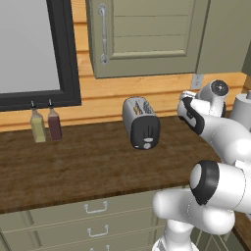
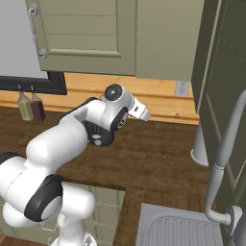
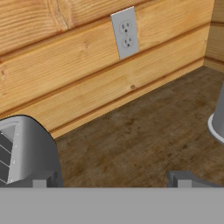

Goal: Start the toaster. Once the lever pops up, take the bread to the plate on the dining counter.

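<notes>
Silver rounded two-slot toaster (image 1: 140, 122) with black end panel: on dark wood counter (image 1: 73, 166), against plank wall; slot contents indistinct. Two-finger gripper (image 3: 112, 180): jaws spread wide, empty, tips mostly cut off. Grey wall outlet (image 3: 124, 33): beyond gripper.

Silver toaster (image 1: 140, 121) with black end panel on dark-brown wood-grain counter (image 1: 73, 166); honey-orange plank wall (image 1: 98, 98), pale grey outlet (image 3: 124, 33); sage-green cabinets (image 1: 142, 34); far left, yellowish bottle (image 1: 37, 126) beside dark-red bottle (image 1: 54, 125).
</notes>
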Tool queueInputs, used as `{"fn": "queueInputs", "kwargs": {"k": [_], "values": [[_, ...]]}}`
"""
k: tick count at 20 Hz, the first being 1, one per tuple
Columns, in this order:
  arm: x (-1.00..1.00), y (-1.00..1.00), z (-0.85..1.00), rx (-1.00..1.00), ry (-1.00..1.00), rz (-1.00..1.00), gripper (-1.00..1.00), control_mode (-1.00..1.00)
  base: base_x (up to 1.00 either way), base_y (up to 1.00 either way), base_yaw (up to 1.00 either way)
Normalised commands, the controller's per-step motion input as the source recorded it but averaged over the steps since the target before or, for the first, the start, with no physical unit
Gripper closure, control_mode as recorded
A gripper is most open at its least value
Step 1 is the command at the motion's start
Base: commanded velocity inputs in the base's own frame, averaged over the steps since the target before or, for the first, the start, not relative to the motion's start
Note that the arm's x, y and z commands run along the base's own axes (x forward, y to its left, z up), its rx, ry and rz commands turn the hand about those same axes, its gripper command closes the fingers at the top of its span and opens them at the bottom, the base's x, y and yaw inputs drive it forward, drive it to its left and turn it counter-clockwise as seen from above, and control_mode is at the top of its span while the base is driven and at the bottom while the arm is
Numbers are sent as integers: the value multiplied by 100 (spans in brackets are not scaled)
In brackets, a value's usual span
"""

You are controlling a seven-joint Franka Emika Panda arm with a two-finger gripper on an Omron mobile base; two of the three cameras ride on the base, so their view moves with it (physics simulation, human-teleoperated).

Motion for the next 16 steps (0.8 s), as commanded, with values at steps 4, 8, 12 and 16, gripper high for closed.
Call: {"fn": "queueInputs", "kwargs": {"k": [4,8,12,16], "values": [[0,0,0,0,0,0,-100,-100,0,0,0],[0,0,0,0,0,0,-100,-100,0,0,0],[0,0,0,0,0,0,-100,-100,0,0,0],[0,0,0,0,0,0,-100,-100,0,0,0]]}}
